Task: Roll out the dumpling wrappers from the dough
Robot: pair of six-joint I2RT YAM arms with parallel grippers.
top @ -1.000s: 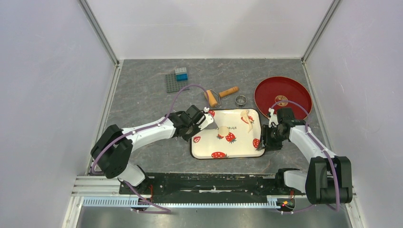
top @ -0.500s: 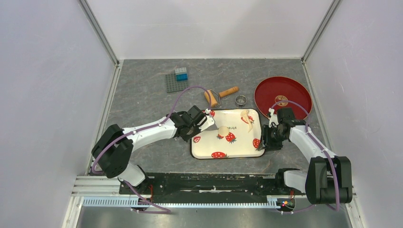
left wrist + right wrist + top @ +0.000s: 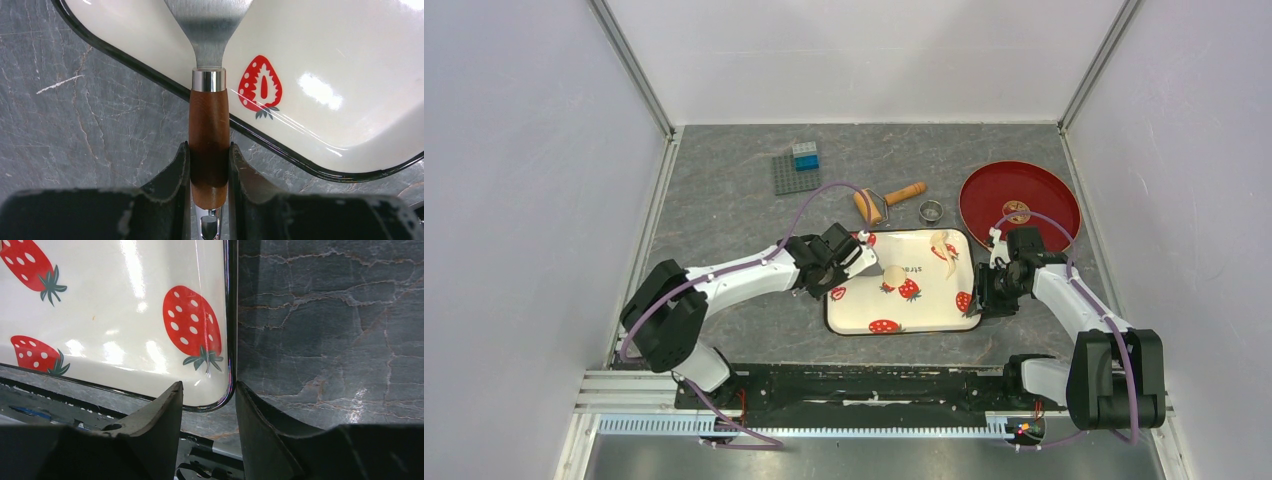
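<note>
The strawberry-print tray (image 3: 902, 329) is set by the middle of the worktop's near edge. Its corner nearest the right edge is straddled by the right gripper (image 3: 207, 387). The jaws stand a little apart with the rim between them, and whether the rim is pinched cannot be told. The left gripper (image 3: 209, 147) is closed tight on the wooden handle of a spatula (image 3: 209, 107), whose blade is held over the tray. The roller (image 3: 886, 199) lies untouched toward the far edge. Over the last second the blade is seen to have crept only slightly toward the dough (image 3: 893, 274), which is left unmoved in the tray. A curled wrapper piece (image 3: 941, 246) lies farther right. Lifting is judged barely begun.
</note>
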